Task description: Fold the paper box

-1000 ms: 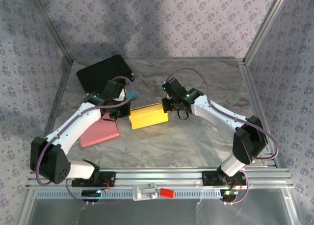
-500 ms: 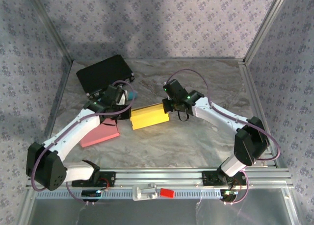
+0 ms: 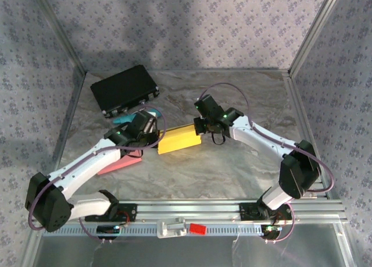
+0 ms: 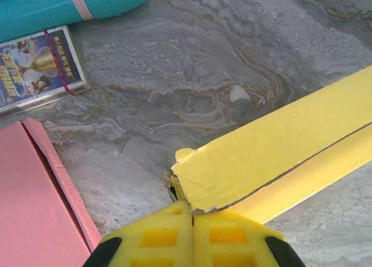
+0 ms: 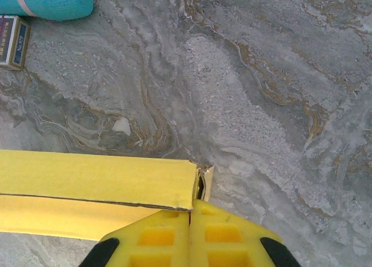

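Left gripper (image 4: 192, 219): pads pressed together, pinching the ragged corner of the yellow paper box (image 4: 273, 156). Right gripper (image 5: 190, 219): pads likewise closed on the opposite end. Over the last second the left arm swung further over the pink box (image 3: 122, 164) and the yellow box, mid-table, barely moved. With both ends held, folding can likely begin. The left wrist view resolves a card pack (image 4: 35, 66) at 10 o'clock. The top view adds a black case (image 3: 124, 89) at 11.

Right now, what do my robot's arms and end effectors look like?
The left arm and right arm have white links with chunky black joints and bases. A thin purple cable loops along each. A green light glows near the right wrist. The left end effector and right end effector have yellow fingers with square recesses and black sides.
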`<state>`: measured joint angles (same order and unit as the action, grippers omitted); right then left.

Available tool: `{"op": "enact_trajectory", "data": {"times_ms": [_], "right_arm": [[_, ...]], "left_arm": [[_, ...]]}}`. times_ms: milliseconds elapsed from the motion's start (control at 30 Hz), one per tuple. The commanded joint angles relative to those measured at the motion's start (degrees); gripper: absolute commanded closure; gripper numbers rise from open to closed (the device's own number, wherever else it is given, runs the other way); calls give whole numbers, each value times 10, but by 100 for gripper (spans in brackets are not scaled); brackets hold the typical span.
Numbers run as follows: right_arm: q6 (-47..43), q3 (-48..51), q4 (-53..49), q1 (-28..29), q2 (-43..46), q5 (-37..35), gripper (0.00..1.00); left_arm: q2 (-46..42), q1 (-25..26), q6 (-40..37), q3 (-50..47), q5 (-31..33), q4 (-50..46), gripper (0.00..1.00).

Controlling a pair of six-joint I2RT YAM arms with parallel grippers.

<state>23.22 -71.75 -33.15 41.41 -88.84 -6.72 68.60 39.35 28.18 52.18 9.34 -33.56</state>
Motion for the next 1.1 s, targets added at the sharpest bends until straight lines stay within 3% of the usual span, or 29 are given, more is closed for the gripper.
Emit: {"op": "enact_trajectory", "data": {"times_ms": [0, 167, 267, 533, 733, 900, 1067], "right_arm": [[22, 7, -26, 11, 20, 40, 86], [67, 11, -36, 3, 60, 76, 58], [100, 16, -44, -3, 75, 113, 49], [213, 29, -38, -25, 108, 160, 39], [398, 59, -16, -63, 105, 186, 36], [547, 120, 86, -85, 105, 236, 34], [612, 149, 145, -99, 102, 249, 34]], "left_arm": [[18, 22, 24, -41, -13, -60, 100], [24, 27, 39, -39, -2, -68, 100], [28, 29, 40, -32, -2, -69, 100], [39, 36, 42, -20, 1, -72, 100], [38, 43, 43, -16, 8, -77, 100], [35, 45, 42, -16, 9, -79, 100], [35, 48, 43, -16, 9, -79, 100]]}}
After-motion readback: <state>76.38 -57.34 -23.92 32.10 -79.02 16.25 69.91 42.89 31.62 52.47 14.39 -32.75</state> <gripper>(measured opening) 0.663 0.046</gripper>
